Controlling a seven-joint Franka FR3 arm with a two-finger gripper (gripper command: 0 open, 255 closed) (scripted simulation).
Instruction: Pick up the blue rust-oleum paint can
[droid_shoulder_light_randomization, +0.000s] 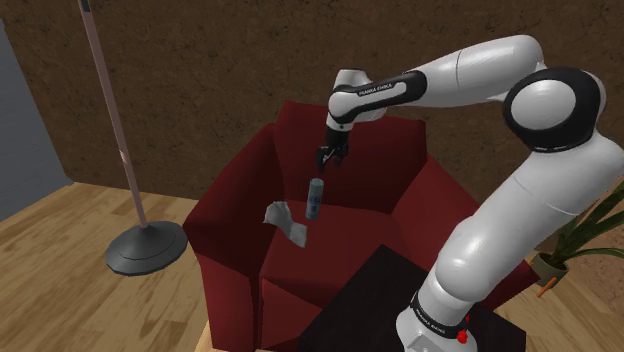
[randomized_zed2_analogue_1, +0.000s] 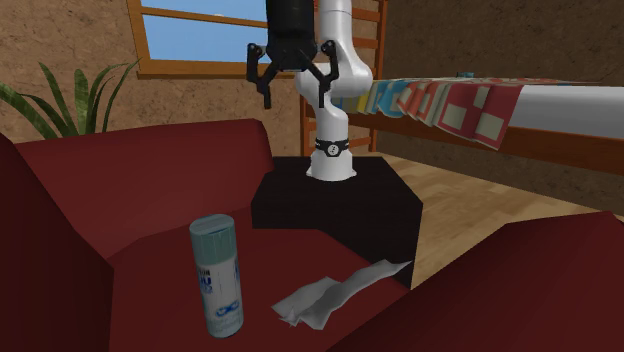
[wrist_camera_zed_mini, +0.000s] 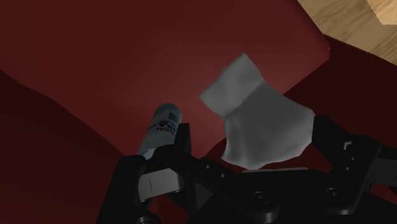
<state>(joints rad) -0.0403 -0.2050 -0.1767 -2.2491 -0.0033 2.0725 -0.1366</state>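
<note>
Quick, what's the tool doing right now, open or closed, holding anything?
Tool: open, holding nothing; the can stands apart below it.

One can (randomized_zed2_analogue_1: 217, 277), one crumpled sheet (randomized_zed2_analogue_1: 335, 295), one red armchair (droid_shoulder_light_randomization: 230, 215) — a single of each. Beyond them — one floor lamp (droid_shoulder_light_randomization: 146, 247), one plant (droid_shoulder_light_randomization: 556, 258), one window (randomized_zed2_analogue_1: 195, 30), one black stand (randomized_zed2_analogue_1: 340, 205).

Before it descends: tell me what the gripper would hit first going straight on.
Probably the crumpled grey cloth, seen between the gripper's open fingers in the wrist view; the paint can stands beside one finger. Depth unclear.
</note>
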